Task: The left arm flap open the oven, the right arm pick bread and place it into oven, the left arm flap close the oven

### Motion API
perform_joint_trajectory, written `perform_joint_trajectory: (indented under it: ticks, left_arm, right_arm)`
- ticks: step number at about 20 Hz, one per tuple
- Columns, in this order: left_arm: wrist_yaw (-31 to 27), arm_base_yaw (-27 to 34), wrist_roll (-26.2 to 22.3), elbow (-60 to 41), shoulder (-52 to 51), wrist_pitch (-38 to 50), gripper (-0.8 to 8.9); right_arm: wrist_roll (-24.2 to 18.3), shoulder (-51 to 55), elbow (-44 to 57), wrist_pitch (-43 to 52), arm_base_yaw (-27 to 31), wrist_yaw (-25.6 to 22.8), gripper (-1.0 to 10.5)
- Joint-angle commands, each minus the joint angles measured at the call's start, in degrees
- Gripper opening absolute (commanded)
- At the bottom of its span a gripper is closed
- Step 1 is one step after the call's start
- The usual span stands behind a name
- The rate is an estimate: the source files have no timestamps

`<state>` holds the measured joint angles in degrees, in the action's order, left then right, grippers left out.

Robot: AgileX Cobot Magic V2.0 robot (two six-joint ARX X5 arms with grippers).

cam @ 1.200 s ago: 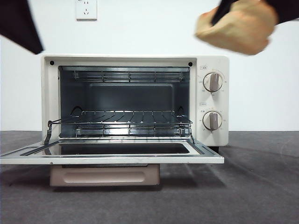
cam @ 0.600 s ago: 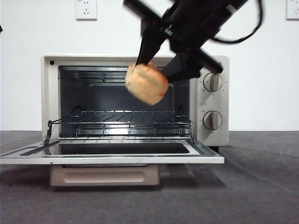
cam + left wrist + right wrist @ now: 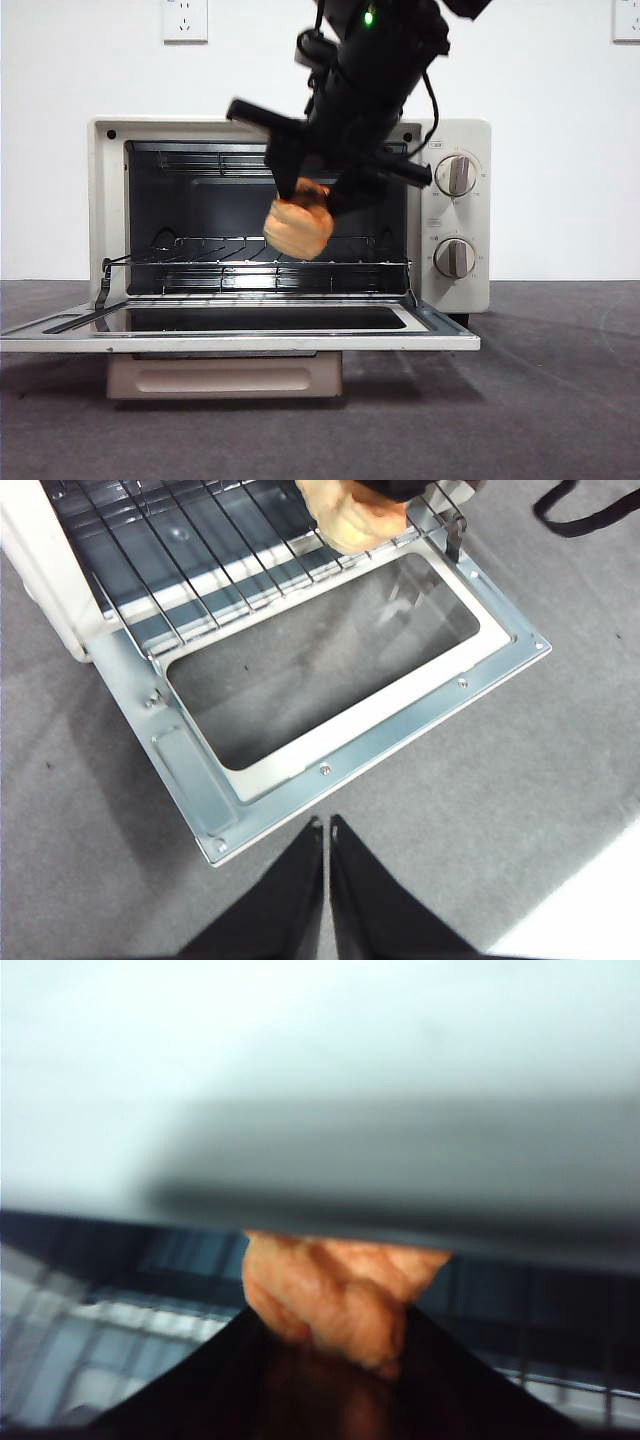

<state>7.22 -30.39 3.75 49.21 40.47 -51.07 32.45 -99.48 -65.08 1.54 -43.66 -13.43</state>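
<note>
The cream-white oven (image 3: 455, 135) stands with its glass door (image 3: 240, 328) folded down flat and its wire rack (image 3: 220, 262) showing. My right gripper (image 3: 305, 200) reaches down in front of the oven's opening and is shut on the golden-orange bread (image 3: 298, 228), which hangs just above the rack. The bread fills the middle of the right wrist view (image 3: 340, 1285) between the dark jaws. In the left wrist view the bread (image 3: 350, 515) is over the rack's front edge. My left gripper (image 3: 327, 830) is shut and empty, well back from the open door (image 3: 250, 780), above the grey table.
The oven has two round knobs (image 3: 456, 175) on its right side. A beige handle bar (image 3: 225, 378) hangs under the open door. The table is grey cloth (image 3: 540, 410). A wall socket (image 3: 185, 20) is on the white wall behind.
My right gripper has carried the bread from the upper right down and leftward into the oven's opening, now just above the rack. The left arm has left the front view.
</note>
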Motion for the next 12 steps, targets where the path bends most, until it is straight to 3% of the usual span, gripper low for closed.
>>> perform_joint_trajectory:
  ticks: [1, 4, 8, 12]
  left_arm:
    - [-0.17, -0.15, -0.07, 0.33, 0.07, -0.5, 0.16]
    - [-0.17, -0.15, -0.07, 0.33, -0.26, -0.85, 0.16]
    - [-0.17, -0.15, -0.07, 0.33, -0.48, -1.01, 0.16]
    - [-0.17, -0.15, -0.07, 0.33, -0.48, -1.66, 0.16]
  right_arm:
    - [0.57, -2.1, -1.03, 0.55, 0.11, -0.55, 2.4]
    - [0.55, -2.29, -1.03, 0.55, 0.24, -0.52, 3.0]
    - [0.52, -2.21, -1.03, 0.5, 0.24, 0.79, 4.5]
    - [0.28, -0.55, -1.03, -0.85, 0.13, 1.57, 4.7]
